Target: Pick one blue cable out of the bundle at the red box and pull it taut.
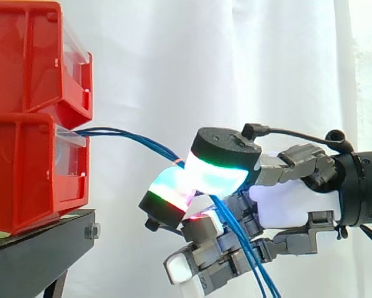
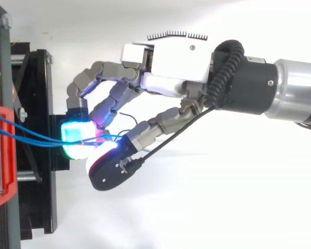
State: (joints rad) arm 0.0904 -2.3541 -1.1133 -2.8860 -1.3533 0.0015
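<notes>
Your arm (image 2: 280, 93) comes in level from the far side, away from the box (image 1: 24, 180), with the wrist straight and the hand (image 1: 291, 208) stretched toward the box and stopped a short way off it. In the side view the palm sits at about the height of the box's middle. From above, the back of the hand faces to one side and the fingers bend sideways and toward the box. The fingers are curled, and two glowing pads (image 1: 220, 174) are pressed together on the blue cables (image 1: 120, 131), so you have them in a pinch. Several strands run into that pinch, and you cannot tell how many are really caught. The lower fingers are folded in toward the palm, and the strands pass in front of them. The cables leave the top front edge of the box, run away from it in a gentle downward bow to the pads, then drop loosely past the lower fingers, lower than the box's base. The box sits under a second red one on the black stand (image 1: 36, 248), before the curtain (image 1: 173, 62).
</notes>
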